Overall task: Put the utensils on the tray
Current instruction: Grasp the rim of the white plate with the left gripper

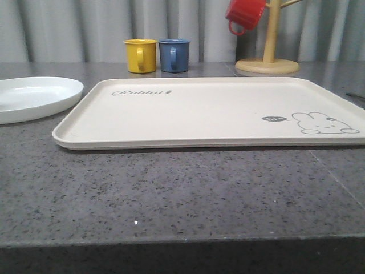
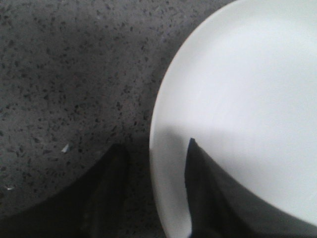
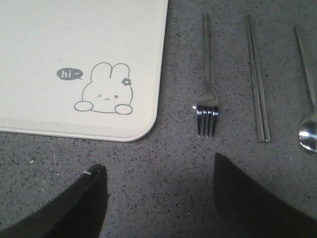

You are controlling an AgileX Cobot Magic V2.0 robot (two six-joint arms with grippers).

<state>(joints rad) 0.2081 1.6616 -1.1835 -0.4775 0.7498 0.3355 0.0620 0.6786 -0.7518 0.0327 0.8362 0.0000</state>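
Note:
The cream tray [image 1: 205, 114] with the rabbit drawing lies in the middle of the table, and its rabbit corner [image 3: 99, 59] is in the right wrist view. The white plate [image 1: 34, 97] rests on the table left of the tray. My left gripper [image 2: 156, 144] is open and straddles the plate's rim [image 2: 168, 163], one finger over the plate, the other over the table. A silver fork [image 3: 207, 99], a slim straight silver utensil [image 3: 258, 84] and a spoon [image 3: 309, 131] lie side by side right of the tray. My right gripper [image 3: 157, 161] is open over bare table, short of the fork.
A yellow mug [image 1: 140, 55] and a blue mug [image 1: 174, 55] stand behind the tray. At the back right is a wooden mug tree [image 1: 268, 60] with a red mug [image 1: 245, 15] hanging from it. Speckled grey tabletop [image 1: 182, 194] stretches in front of the tray.

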